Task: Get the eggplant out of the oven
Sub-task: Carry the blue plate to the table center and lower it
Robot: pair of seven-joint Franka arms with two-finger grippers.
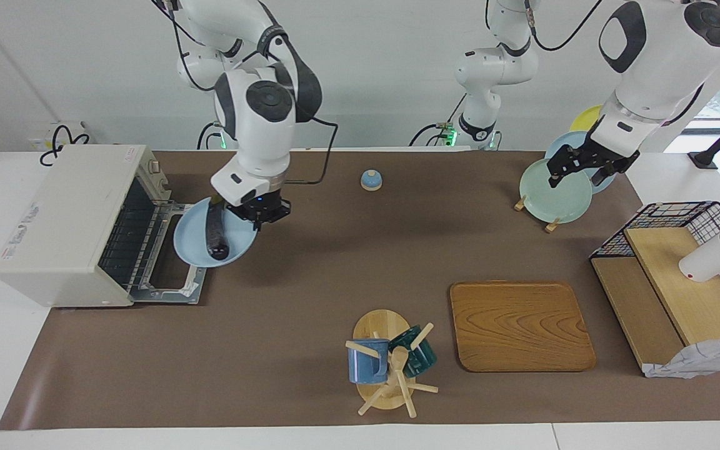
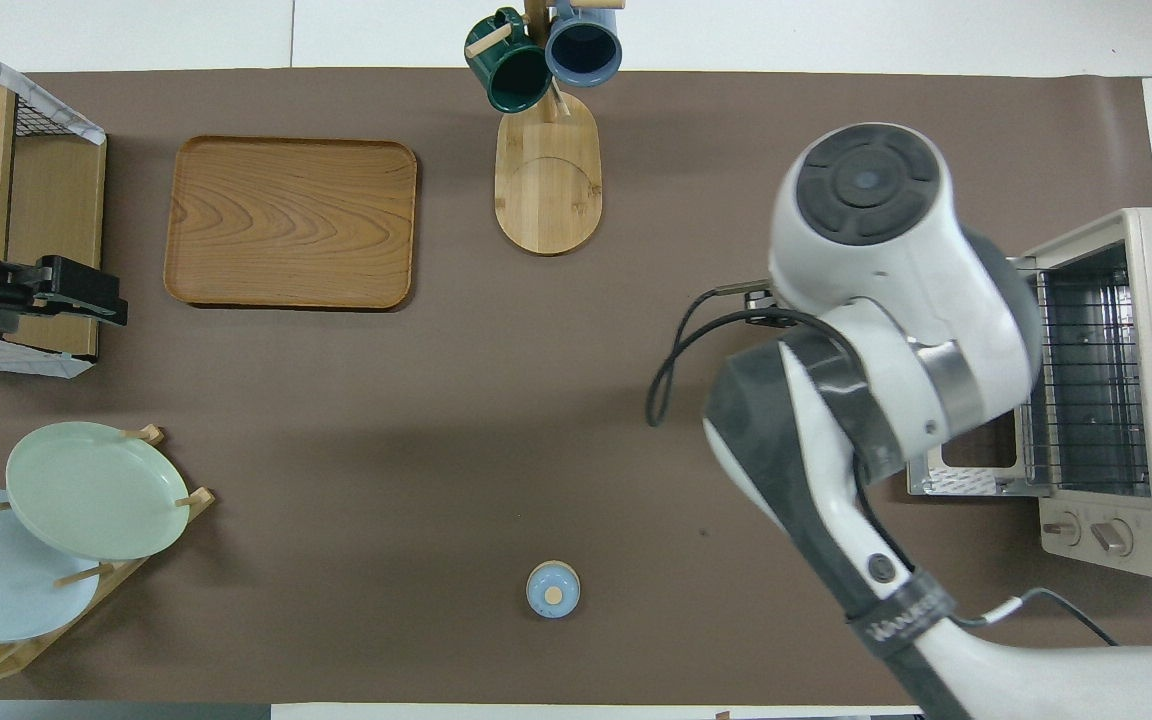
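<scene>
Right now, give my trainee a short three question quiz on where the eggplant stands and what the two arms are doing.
1. True or false: the eggplant lies on the oven rack.
2. What does the right gripper hold? A) a mug B) the blue plate C) the wooden tray
3. Fill in: the left gripper hangs ____ and empty.

Key
1. False: it lies on the blue plate, held up in front of the open oven door.
2. B, gripped at its rim.
3. Open: it waits with nothing in it.
</scene>
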